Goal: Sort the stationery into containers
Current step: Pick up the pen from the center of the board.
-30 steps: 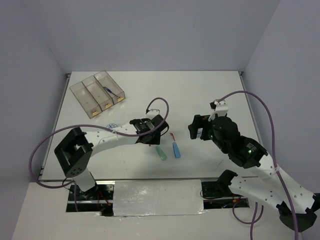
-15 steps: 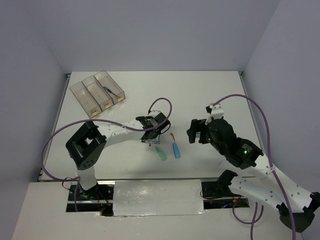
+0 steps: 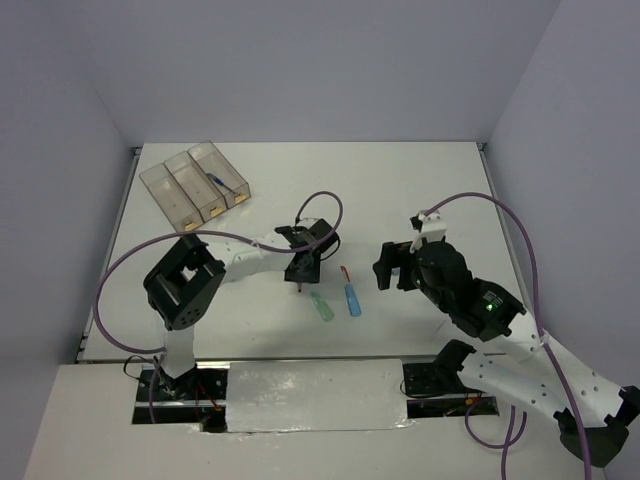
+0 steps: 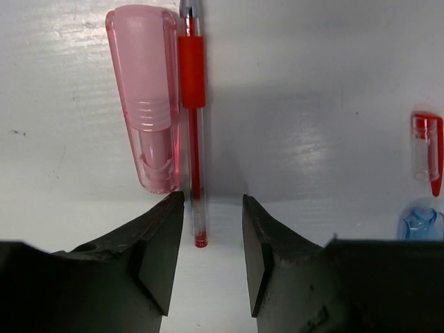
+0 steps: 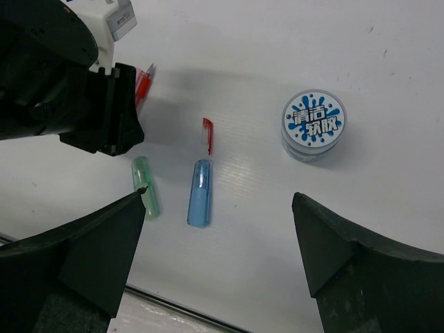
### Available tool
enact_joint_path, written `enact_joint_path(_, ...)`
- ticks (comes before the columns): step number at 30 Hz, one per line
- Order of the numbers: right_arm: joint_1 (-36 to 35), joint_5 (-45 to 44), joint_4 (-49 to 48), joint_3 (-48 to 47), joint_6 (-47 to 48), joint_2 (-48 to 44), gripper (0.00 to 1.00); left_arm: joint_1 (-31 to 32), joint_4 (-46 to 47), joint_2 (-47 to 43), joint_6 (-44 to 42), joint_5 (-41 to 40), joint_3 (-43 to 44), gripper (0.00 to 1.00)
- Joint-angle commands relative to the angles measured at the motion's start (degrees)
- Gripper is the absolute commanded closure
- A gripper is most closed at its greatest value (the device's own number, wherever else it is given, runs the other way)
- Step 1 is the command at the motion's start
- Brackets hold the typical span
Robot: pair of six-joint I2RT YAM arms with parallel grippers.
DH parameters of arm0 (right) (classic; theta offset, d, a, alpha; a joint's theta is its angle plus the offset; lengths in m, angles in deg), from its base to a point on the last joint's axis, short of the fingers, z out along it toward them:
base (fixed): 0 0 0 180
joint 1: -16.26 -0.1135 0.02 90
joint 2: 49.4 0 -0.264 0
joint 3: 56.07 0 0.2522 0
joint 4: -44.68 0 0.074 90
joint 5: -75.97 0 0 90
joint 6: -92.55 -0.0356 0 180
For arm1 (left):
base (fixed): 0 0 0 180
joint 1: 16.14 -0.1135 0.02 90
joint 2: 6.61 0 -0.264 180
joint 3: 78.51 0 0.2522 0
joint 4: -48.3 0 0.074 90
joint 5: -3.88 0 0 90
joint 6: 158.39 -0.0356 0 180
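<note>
Red pen (image 4: 194, 139), tip away from jaws

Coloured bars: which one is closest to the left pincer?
The pink bar, lying beside the red pen just ahead of the left pincer; the green bar and blue bar lie farther off.

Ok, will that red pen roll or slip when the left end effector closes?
Likely rolls: the red pen is thin, round and glossy. The pink bar lying against one side may block it or get dragged. It looks light and stiff, so the closing left end effector should lift it.
</note>
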Motion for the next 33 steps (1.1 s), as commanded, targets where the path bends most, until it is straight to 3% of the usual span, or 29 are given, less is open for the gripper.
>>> enact_joint_path(1,0.0,0.1,-2.2,0.1,0.7,-0.9,0.06,-1.1,-0.3,1.3,-0.5,0.8,2.3,0.49)
enact_joint_path(11,0.0,1.8,-4.4,1.3,0.8,-0.3,0.06,-2.2,-2.0,4.1,-1.3,0.2,5.1,0.52)
enact_joint_path(17,0.0,2.7,-5.3,1.6,0.6,0.7,0.06,-2.2,-1.7,3.8,-1.0,0.6,4.0,0.68)
enact_joint_path(20,0.0,3.7,-6.2,1.6,0.7,0.8,0.06,-2.2,-0.3,3.3,-1.6,1.5,2.1,0.83)
enact_joint_path(21,0.0,4.4,-6.6,1.6,0.7,0.9,0.06,-2.2,0.1,3.3,-1.8,1.9,1.3,0.98)
enact_joint_path(22,0.0,4.7,-7.0,1.7,0.8,1.6,0.06,-2.2,0.4,3.4,-2.1,2.3,1.0,1.0)
enact_joint_path(24,0.7,6.0,-8.7,1.8,1.1,2.6,0.06,-2.2,1.9,3.2,-3.1,3.6,0.0,1.0)
enact_joint_path(28,8.4,17.3,-13.6,2.7,1.9,8.4,0.06,-2.2,4.1,0.3,-5.0,4.7,-0.7,1.0)
enact_joint_path(33,9.8,19.0,-15.2,-0.2,3.6,16.7,0.14,-2.2,7.0,-9.8,-7.9,3.5,-0.8,1.0)
